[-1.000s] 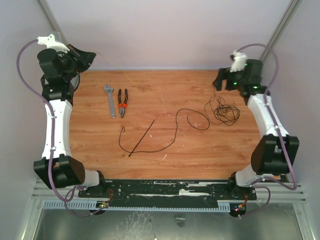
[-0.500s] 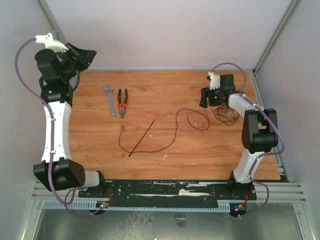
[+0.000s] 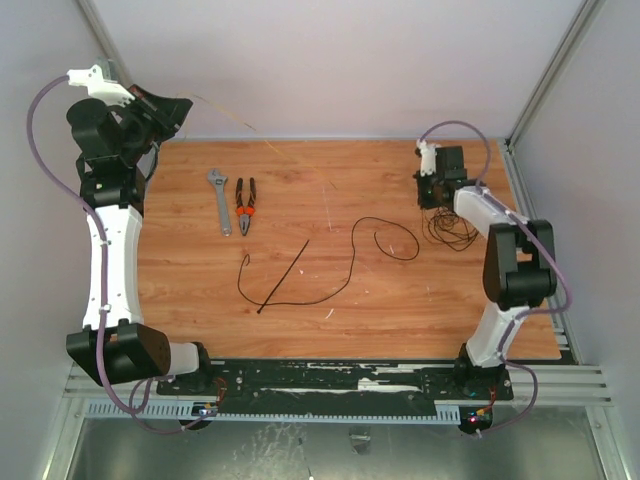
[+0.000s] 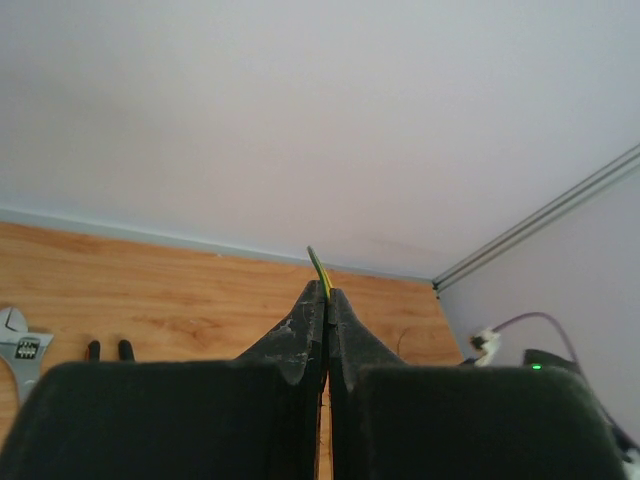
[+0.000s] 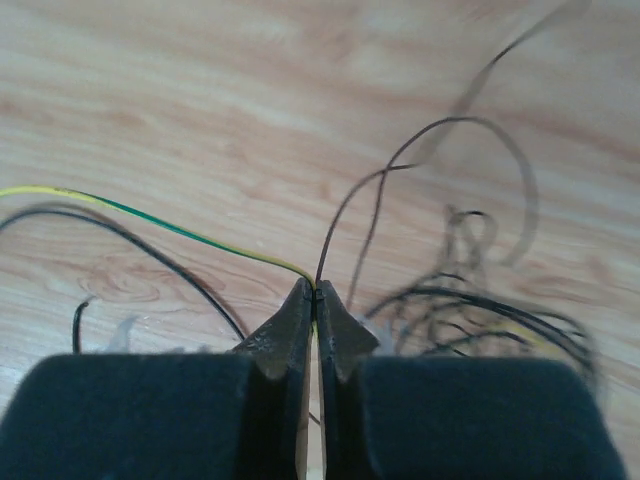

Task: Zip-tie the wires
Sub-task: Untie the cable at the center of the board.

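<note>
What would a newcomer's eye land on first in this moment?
Each gripper is shut on a thin yellow-green wire strand: the left gripper raised at the far-left corner, the right gripper low by the loose tangle of thin black wires, far right. The straight black plastic zip tie lies untouched, centre-left.

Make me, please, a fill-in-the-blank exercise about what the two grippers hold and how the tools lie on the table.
1. The right gripper is ___ on the wires.
2. The left gripper pinches a wire strand coloured yellow and ___.
3. In the top view, the wrench lies to the ___ of the pliers.
4. The zip tie lies on the table, held by ___ gripper.

Missing words: shut; green; left; neither.
</note>
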`<control>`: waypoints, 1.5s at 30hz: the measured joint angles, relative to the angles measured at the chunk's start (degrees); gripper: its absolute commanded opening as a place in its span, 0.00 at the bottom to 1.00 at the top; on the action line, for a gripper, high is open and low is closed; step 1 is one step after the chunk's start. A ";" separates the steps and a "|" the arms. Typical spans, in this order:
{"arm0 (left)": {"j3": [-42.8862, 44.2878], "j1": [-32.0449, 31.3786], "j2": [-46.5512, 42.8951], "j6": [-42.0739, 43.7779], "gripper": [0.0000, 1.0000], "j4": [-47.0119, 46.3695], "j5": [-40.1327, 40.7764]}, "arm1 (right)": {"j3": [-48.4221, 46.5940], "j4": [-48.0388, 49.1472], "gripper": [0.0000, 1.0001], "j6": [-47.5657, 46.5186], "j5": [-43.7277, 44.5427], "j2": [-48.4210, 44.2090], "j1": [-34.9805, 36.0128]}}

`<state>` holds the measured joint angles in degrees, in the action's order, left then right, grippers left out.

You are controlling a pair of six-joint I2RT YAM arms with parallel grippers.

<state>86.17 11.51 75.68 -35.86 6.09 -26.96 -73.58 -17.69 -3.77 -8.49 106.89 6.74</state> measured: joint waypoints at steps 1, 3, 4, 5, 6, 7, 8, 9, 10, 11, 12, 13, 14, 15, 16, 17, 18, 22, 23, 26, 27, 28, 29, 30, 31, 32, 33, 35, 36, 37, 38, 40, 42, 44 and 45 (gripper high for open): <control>0.00 0.00 0.00 0.00 0.00 -0.02 -0.04 | -0.02 -0.04 0.00 0.02 1.57 -1.97 -0.07; 0.00 0.00 -0.07 0.00 0.00 0.00 -0.22 | -1.09 -1.03 0.00 -0.11 4.26 -6.43 -0.31; -0.04 0.00 -0.13 0.00 0.00 -0.04 -0.33 | -2.93 -1.92 0.00 -0.17 5.66 -8.61 -0.46; -0.26 0.00 -0.28 0.00 0.00 -0.15 -0.52 | -5.44 -2.64 0.00 -0.35 6.95 -10.36 -0.70; -0.68 0.00 -0.55 -0.02 0.00 -0.28 -0.81 | -8.61 -3.19 0.01 -0.55 8.07 -11.78 -1.01; -1.22 0.00 -0.92 -0.17 0.00 -0.46 -1.20 | -11.91 -3.76 0.03 -0.72 9.20 -12.76 -1.36; -1.81 -0.02 -1.27 -0.24 0.00 -0.52 -1.53 | -15.08 -4.07 0.04 -0.94 10.19 -13.60 -1.81; -2.49 -0.09 -1.60 -0.37 0.00 -0.63 -1.92 | -18.56 -4.66 0.04 -1.11 11.15 -14.29 -2.36; -2.99 -0.17 -1.84 -0.42 0.00 -0.66 -2.27 | -21.27 -5.07 0.04 -1.33 11.91 -14.73 -2.84; -3.48 -0.37 -2.05 -0.42 0.00 -0.81 -2.43 | -23.71 -5.44 0.03 -1.55 12.66 -15.02 -3.37; -3.82 -0.50 -2.14 -0.42 0.00 -0.81 -2.64 | -26.08 -5.90 0.00 -1.86 13.31 -15.17 -3.91; -4.04 -0.70 -2.21 -0.42 0.00 -0.90 -2.78 | -27.47 -6.27 0.00 -2.10 13.73 -15.23 -4.33; -4.26 -0.85 -2.23 -0.42 0.00 -0.90 -2.89 | -28.52 -6.62 0.00 -2.29 14.32 -15.28 -4.72; -4.44 -0.98 -2.25 -0.39 0.00 -0.90 -2.95 | -28.94 -6.97 0.00 -2.47 14.71 -15.28 -5.03; -4.61 -1.16 -2.25 -0.37 0.00 -0.90 -2.97 | -29.03 -7.45 0.00 -2.60 15.26 -15.26 -5.29; -4.81 -1.16 -2.25 -0.37 0.00 -0.96 -2.95 | -29.03 -8.13 0.00 -2.75 15.93 -15.10 -5.44; -5.11 -1.16 -2.25 -0.37 0.00 -1.07 -2.97 | -29.16 -8.68 0.00 -2.89 17.05 -14.69 -5.64; -7.32 -1.49 -2.40 -0.83 0.00 -2.32 -3.41 | -32.79 -9.07 0.00 -3.56 22.21 -11.98 -6.38; -8.35 -1.77 -2.58 -1.09 0.00 -2.91 -3.58 | -33.97 -8.96 0.00 -3.63 22.69 -11.43 -6.71; -11.56 -3.10 -2.99 -1.79 0.00 -3.89 -3.98 | -35.78 -8.46 0.00 -3.82 23.28 -10.97 -7.67; -12.55 -3.43 -3.06 -1.90 0.00 -4.11 -4.07 | -35.98 -8.44 0.00 -3.87 23.56 -10.95 -7.85; -13.42 -3.69 -3.10 -1.92 0.00 -4.33 -4.09 | -36.39 -8.66 0.00 -3.96 24.02 -10.62 -7.89; -14.25 -3.85 -3.10 -1.90 0.00 -4.44 -4.07 | -37.00 -8.94 0.00 -4.02 24.41 -10.10 -7.91; -15.15 -3.87 -3.13 -1.88 0.00 -4.59 -3.98 | -38.01 -9.46 0.00 -4.07 24.81 -9.33 -7.91; -16.00 -3.85 -3.13 -1.77 0.00 -4.70 -3.72 | -39.04 -9.99 0.00 -4.04 24.87 -8.61 -7.91; -16.87 -3.85 -3.13 -1.68 0.00 -4.90 -3.56 | -40.28 -10.67 0.00 -4.04 24.74 -7.89 -7.93; -18.14 -3.82 -3.15 -1.64 0.00 -5.25 -3.30 | -41.18 -11.21 0.00 -4.02 24.48 -7.52 -7.98; -21.29 -3.82 -3.28 -1.75 0.00 -6.54 -3.13 | -41.94 -11.72 0.00 -3.96 22.69 -7.69 -8.00; -23.41 -3.82 -3.34 -1.95 0.00 -7.41 -3.15 | -41.88 -11.72 0.00 -3.93 21.35 -8.28 -7.98; -25.46 -3.82 -3.37 -2.12 0.00 -8.11 -3.19 | -40.98 -11.26 0.00 -3.93 19.10 -9.33 -8.00; -27.71 -3.87 -3.37 -2.32 0.00 -8.72 -3.23 | -39.08 -10.78 0.00 -3.96 17.00 -10.97 -8.00; -31.78 -4.11 -3.19 -2.54 0.00 -9.03 -3.23 | -33.18 -10.03 0.00 -3.85 12.66 -15.52 -8.00; -35.10 -4.83 -3.06 -2.78 0.00 -9.01 -3.26 | -26.49 -9.42 0.00 -3.56 9.94 -20.48 -7.93; -37.77 -6.32 -3.04 -2.91 0.00 -9.20 -3.17 | -20.17 -8.85 0.00 -3.19 9.35 -24.61 -7.89; -38.82 -7.17 -3.06 -2.95 0.00 -9.44 -3.15 | -17.53 -8.79 0.00 -3.02 9.68 -26.10 -7.91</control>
<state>47.35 4.34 72.62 -38.81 -3.36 -30.11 -91.11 -26.48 -6.79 1.19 80.79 -1.17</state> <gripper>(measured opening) 0.023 0.006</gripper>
